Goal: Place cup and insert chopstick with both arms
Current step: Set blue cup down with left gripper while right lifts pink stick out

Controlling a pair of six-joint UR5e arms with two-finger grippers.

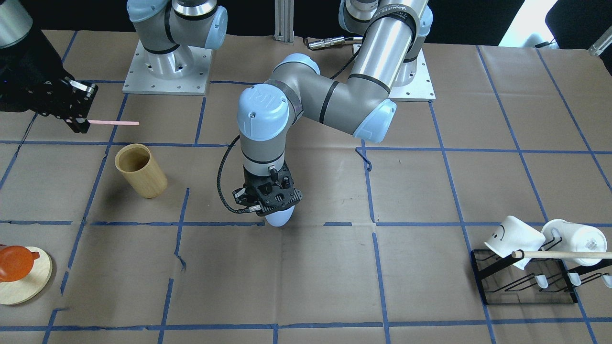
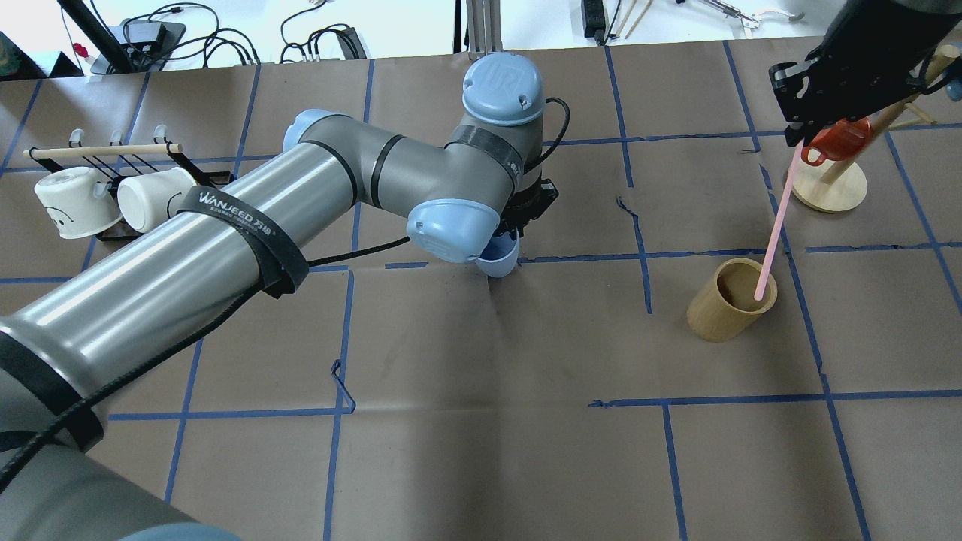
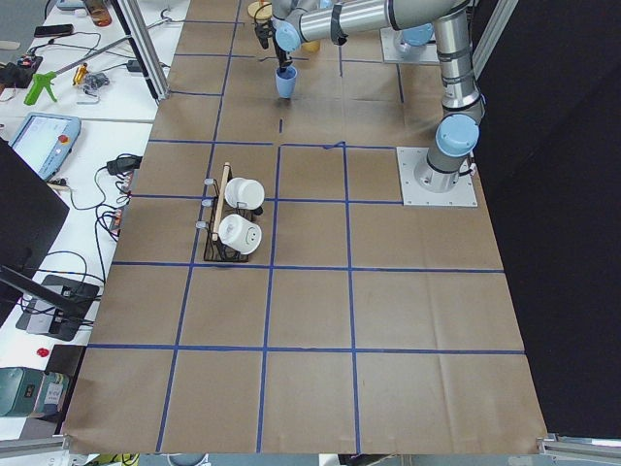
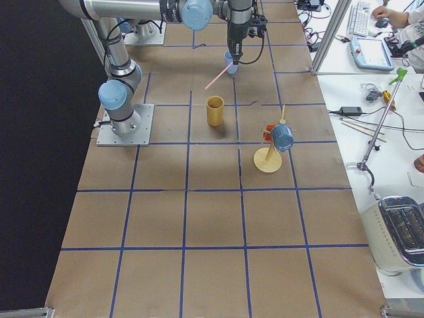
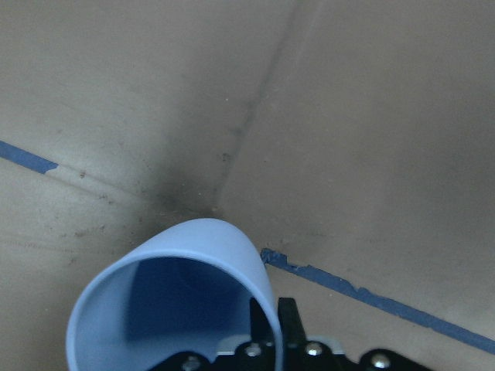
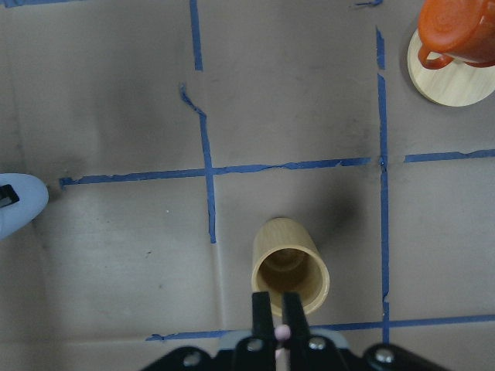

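Note:
The light-blue cup hangs from my left gripper, which is shut on its rim near the table's middle, at a blue tape line. In the left wrist view the cup tilts, with one finger inside the rim. I cannot tell if its base touches the table. My right gripper is shut on one pale-pink chopstick, held in the air and sticking out toward the centre. In the overhead view the chopstick runs from the right gripper toward the tan cylinder.
A tan wooden cylinder stands below the right gripper, also in the right wrist view. An orange mug on a round wooden stand is at the right arm's side. A black rack with white mugs and a dowel is at the left arm's side.

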